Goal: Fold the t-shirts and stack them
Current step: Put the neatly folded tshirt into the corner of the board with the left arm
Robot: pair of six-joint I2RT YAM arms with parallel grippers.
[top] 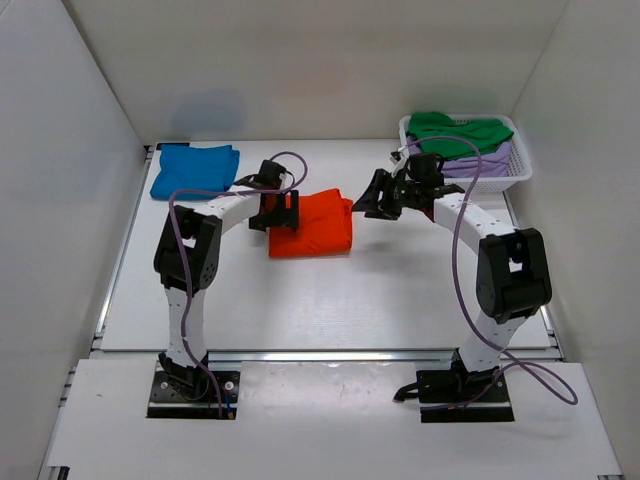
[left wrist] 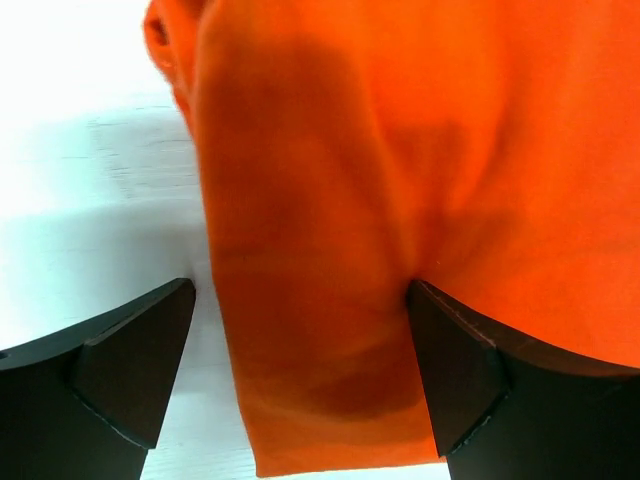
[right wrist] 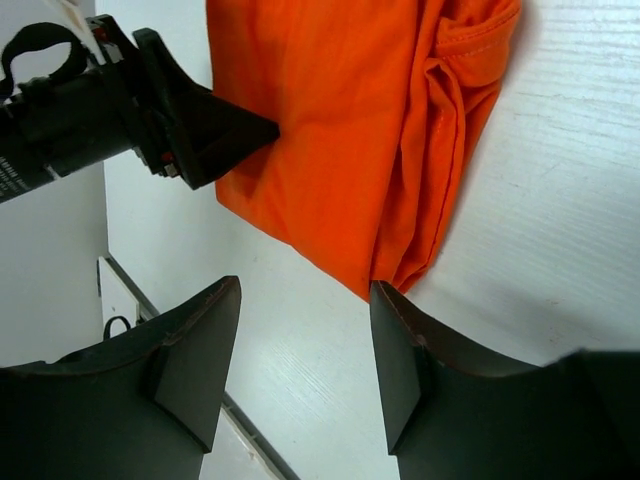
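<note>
A folded orange t-shirt [top: 312, 226] lies flat on the white table. My left gripper [top: 287, 211] stands at its left edge, open wide. In the left wrist view the orange t-shirt [left wrist: 400, 180] lies loose between the spread fingers of the left gripper [left wrist: 300, 290]. My right gripper [top: 364, 204] hovers just right of the orange t-shirt, open. In the right wrist view nothing but table shows between the fingers of the right gripper [right wrist: 305, 285], and the orange t-shirt's [right wrist: 340, 130] bunched corner lies just past one fingertip. A folded blue t-shirt [top: 195, 170] lies at the back left.
A white lattice basket [top: 503, 177] at the back right holds a green t-shirt [top: 455, 130] on top of a lavender one [top: 478, 166]. White walls close in the left, right and back sides. The left gripper's finger [right wrist: 215, 135] shows in the right wrist view, touching the orange cloth.
</note>
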